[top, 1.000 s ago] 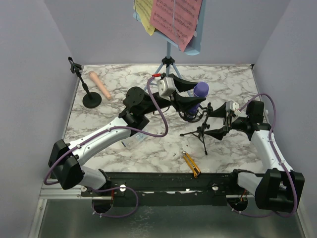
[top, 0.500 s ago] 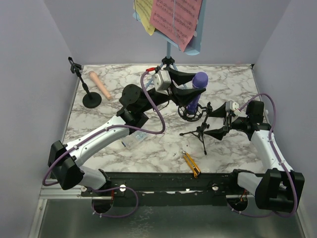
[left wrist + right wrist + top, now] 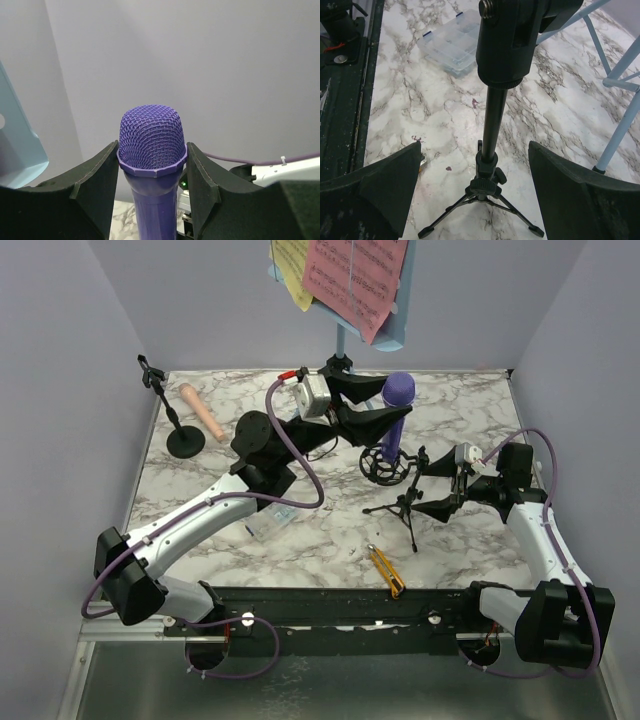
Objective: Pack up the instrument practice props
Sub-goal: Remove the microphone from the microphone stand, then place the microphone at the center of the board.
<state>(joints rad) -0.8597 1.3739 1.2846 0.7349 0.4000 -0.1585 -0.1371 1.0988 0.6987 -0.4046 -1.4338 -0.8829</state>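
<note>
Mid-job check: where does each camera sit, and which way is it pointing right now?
Top: above and behind the bases, looking down on the table; both arms show.
Left wrist: on the left gripper, looking level at the wall; its fingers clamp the purple mic.
Right wrist: on the right gripper, looking down at the table; open fingers straddle the tripod mount.
Shared: top and right wrist both show the clear box.

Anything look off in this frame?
Beige mic lies flat on the table beside a stand, not clipped in. Pink page sits crooked on the rack. Knife lies loose near the front edge.
</note>
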